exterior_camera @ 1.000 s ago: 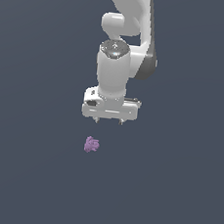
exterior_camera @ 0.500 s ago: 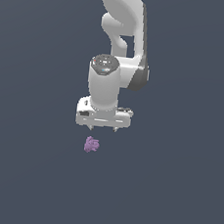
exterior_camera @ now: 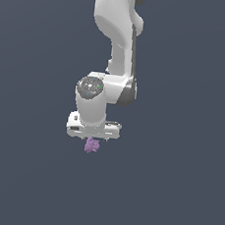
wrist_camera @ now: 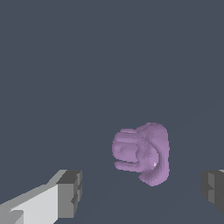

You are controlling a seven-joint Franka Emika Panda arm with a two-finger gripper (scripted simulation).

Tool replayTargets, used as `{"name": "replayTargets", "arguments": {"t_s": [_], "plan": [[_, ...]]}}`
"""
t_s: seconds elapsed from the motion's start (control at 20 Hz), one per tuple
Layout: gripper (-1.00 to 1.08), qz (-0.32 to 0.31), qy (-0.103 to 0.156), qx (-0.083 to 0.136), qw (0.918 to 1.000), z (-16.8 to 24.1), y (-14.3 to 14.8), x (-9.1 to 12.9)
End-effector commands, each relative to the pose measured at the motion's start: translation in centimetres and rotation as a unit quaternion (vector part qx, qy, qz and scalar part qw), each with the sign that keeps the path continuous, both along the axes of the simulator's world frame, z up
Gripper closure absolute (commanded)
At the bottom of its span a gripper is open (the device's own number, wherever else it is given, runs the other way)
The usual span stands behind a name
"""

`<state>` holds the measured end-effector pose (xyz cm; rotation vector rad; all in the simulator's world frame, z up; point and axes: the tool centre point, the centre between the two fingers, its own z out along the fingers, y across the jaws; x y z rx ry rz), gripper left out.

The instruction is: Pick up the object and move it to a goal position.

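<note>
We saw a white robot arm (exterior_camera: 116,31) reaching straight down over a plain dark grey desk (exterior_camera: 174,191). Its tool (exterior_camera: 93,138) hung low, directly above a tiny light-purple lumpy object (exterior_camera: 91,145) lying on the desk. In the wrist view, the object (wrist_camera: 142,152) sat between the two dark fingertips (wrist_camera: 70,192), about midway, touching neither. The tool stood wide apart and held nothing.

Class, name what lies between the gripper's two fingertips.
The light-purple blob lies between the fingers of the open gripper, touching neither, shown in the wrist view.
</note>
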<state>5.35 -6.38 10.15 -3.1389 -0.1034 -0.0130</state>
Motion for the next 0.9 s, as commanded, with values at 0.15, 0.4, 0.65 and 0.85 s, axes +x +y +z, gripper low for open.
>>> {"name": "replayTargets", "arguments": {"t_s": [0.15, 0.4, 0.65, 0.85], "plan": [[-0.92, 0.002, 0.004, -0.001, 1.0, -1.4, -0.9, 0.5], [-0.92, 0.002, 0.004, -0.001, 1.0, -1.6, -1.0, 0.5], [-0.92, 0.002, 0.004, -0.001, 1.0, -2.9, -1.1, 0.4], [-0.92, 0.002, 0.004, -0.001, 1.0, -5.1, -1.1, 0.4]]}}
